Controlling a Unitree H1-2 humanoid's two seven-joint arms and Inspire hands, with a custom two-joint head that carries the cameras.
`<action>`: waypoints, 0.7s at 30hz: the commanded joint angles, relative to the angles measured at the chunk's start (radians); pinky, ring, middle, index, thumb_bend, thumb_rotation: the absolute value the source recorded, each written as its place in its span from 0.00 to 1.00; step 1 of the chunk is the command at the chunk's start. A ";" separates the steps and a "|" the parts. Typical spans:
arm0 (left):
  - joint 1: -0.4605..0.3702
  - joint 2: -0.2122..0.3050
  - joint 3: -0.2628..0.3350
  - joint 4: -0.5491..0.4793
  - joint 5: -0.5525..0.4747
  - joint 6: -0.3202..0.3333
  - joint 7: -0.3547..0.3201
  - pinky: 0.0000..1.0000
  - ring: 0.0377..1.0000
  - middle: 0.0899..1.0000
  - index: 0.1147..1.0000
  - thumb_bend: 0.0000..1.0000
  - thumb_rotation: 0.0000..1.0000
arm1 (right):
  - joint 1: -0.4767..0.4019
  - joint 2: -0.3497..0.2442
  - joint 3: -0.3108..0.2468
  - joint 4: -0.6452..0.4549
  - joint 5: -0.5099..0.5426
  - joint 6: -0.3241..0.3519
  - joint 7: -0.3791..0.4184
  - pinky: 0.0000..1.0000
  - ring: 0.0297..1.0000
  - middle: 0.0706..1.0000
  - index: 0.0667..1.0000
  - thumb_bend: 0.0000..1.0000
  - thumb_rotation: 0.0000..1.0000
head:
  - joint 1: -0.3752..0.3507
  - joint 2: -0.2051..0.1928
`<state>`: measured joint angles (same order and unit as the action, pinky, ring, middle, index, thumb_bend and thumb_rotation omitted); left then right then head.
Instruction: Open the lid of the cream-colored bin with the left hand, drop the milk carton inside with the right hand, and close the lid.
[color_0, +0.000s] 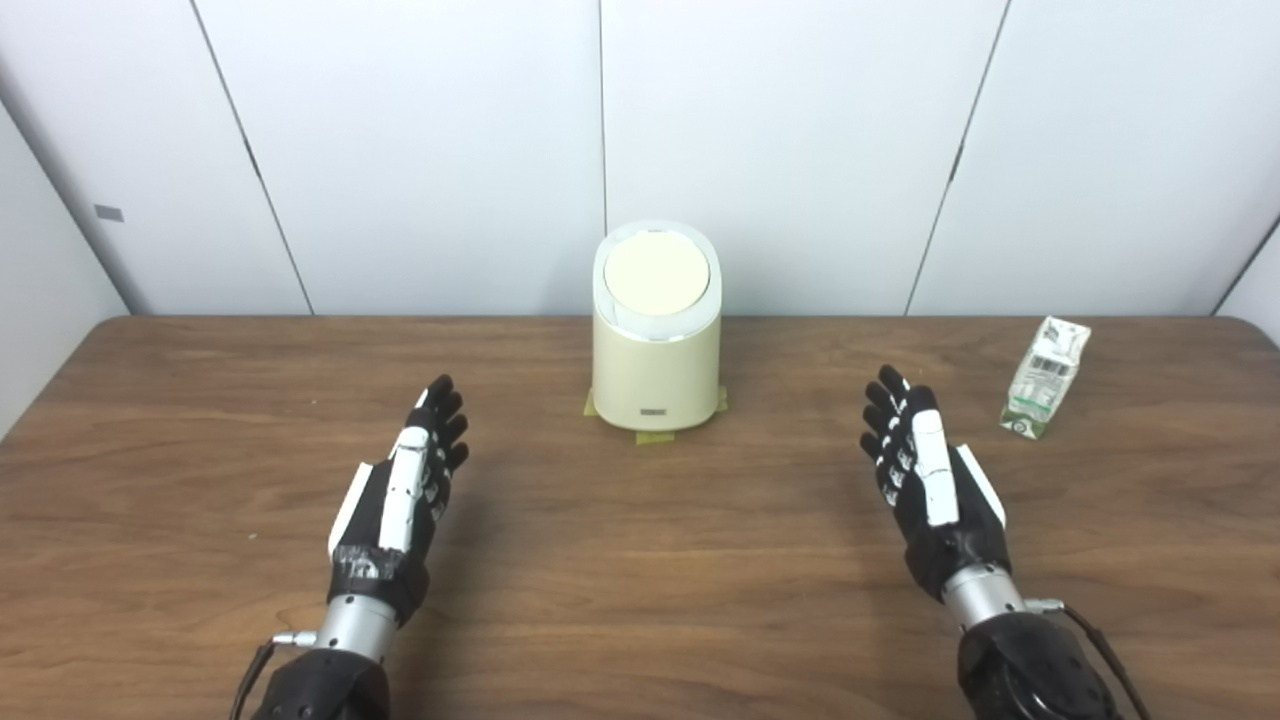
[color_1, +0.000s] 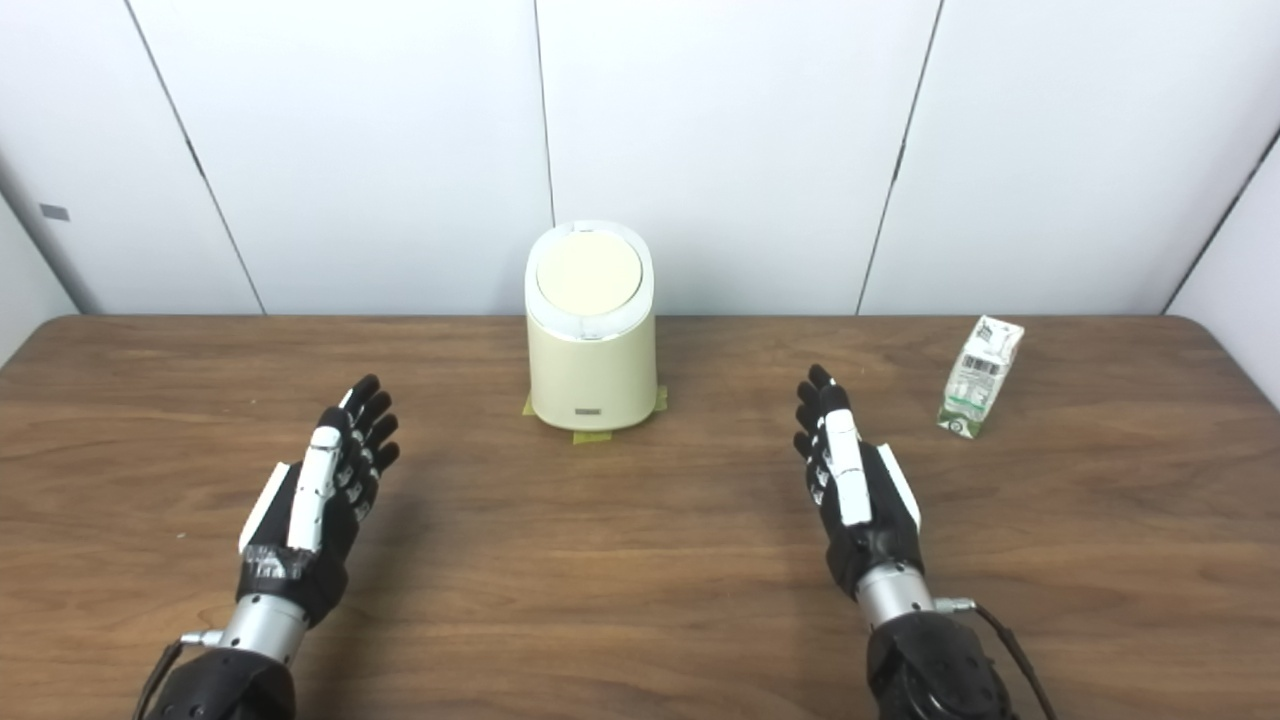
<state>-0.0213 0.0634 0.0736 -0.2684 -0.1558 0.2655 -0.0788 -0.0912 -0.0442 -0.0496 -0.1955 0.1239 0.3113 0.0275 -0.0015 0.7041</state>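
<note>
Toward the far right edge of the table (color_0: 640, 600): one milk carton (color_0: 1046, 377), white with green print and a barcode panel, standing a little tilted, its top leaning to the right. It sits beyond and to the right of the right hand (color_0: 925, 480), near it but clearly apart, with bare wood between the two.

Right hand: empty, fingers (color_0: 885, 420) stretched forward and slightly spread, thumb side up, palm facing the middle of the table. It hovers over the right half of the table.

Left hand (color_0: 405, 490): empty, fingers extended and slightly spread in a mirrored pose, over the left half of the table, palm facing inward.

At the middle of the far edge: one cream-colored bin (color_0: 655, 370), oval in plan, upright, close to the white panelled wall (color_0: 420, 150). Its round lid (color_0: 656, 272) is shut and lies flat inside a white rim. A small dark label shows low on the front. Yellow-green tape marks (color_0: 655, 437) peek out from under the base at front and sides.

The bin stands between the two hands and farther back, well apart from each. The carton lies well to the right of the bin, about level with its base. Nothing lies on the wood between either hand and the bin, or between the right hand and the carton.
</note>
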 joint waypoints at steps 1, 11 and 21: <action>-0.031 0.005 -0.003 -0.027 -0.004 -0.011 -0.001 1.00 1.00 1.00 1.00 0.49 1.00 | -0.033 0.001 -0.003 -0.039 0.007 -0.012 0.002 1.00 1.00 0.99 1.00 0.66 1.00 | -0.001 0.000; -0.032 0.006 0.001 -0.029 -0.005 -0.001 0.002 1.00 1.00 1.00 1.00 0.49 1.00 | -0.031 0.006 0.001 -0.044 -0.003 -0.008 -0.005 1.00 0.99 0.98 0.99 0.66 1.00 | -0.006 -0.002; -0.041 0.010 0.011 -0.041 -0.046 0.037 -0.012 1.00 1.00 1.00 1.00 0.51 0.99 | -0.042 0.018 0.011 -0.044 -0.011 0.005 -0.011 1.00 1.00 0.99 1.00 0.66 1.00 | -0.003 -0.013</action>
<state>-0.0218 0.0717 0.0821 -0.2695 -0.1802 0.3057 -0.0850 -0.0913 -0.0325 -0.0408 -0.2004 0.1108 0.3204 0.0189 -0.0015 0.6949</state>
